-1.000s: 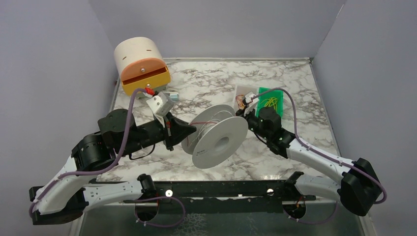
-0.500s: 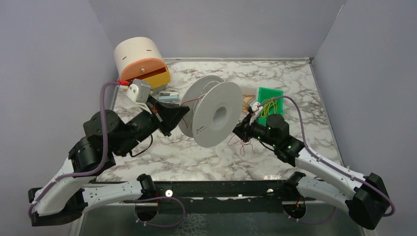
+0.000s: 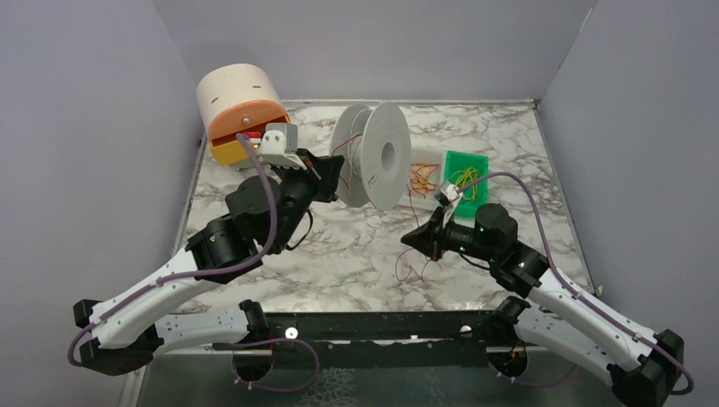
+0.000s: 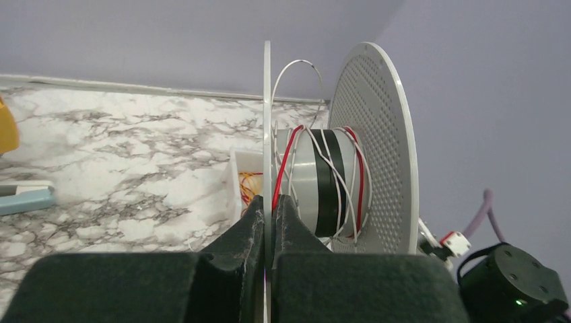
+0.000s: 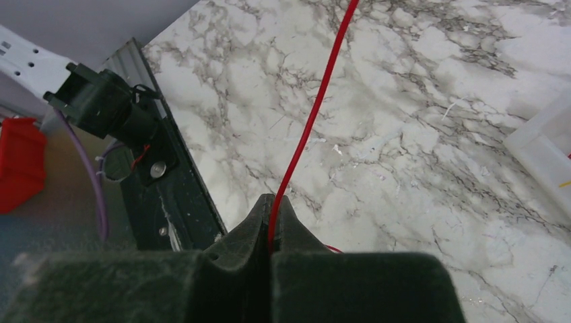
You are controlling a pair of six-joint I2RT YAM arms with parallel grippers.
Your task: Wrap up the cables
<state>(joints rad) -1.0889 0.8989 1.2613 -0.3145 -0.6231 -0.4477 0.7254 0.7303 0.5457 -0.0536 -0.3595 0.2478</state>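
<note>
The pale grey spool [image 3: 379, 158] stands on edge, held off the table at the back centre. My left gripper [image 3: 337, 176] is shut on its left flange; in the left wrist view the fingers pinch the thin flange [image 4: 267, 108] at my left gripper [image 4: 268, 203]. Red cable [image 4: 285, 159] and white wire turns lie round the spool core [image 4: 316, 182]. My right gripper [image 3: 408, 240] is in front of the spool and shut on a thin red cable [image 5: 316, 108], which runs up out of my right gripper [image 5: 273, 203]. A loose red cable end [image 3: 410, 270] dangles to the table.
A cream and orange container [image 3: 242, 110] stands at the back left. A white tray [image 3: 421, 161] of red-orange wires and a green tray [image 3: 467, 174] of yellow-green wires lie right of the spool. A black rail [image 3: 373, 326] runs along the near edge.
My left arm carried the spool from the table's middle to the back and turned it. My right gripper drew back from the trays toward the near edge with the red cable.
</note>
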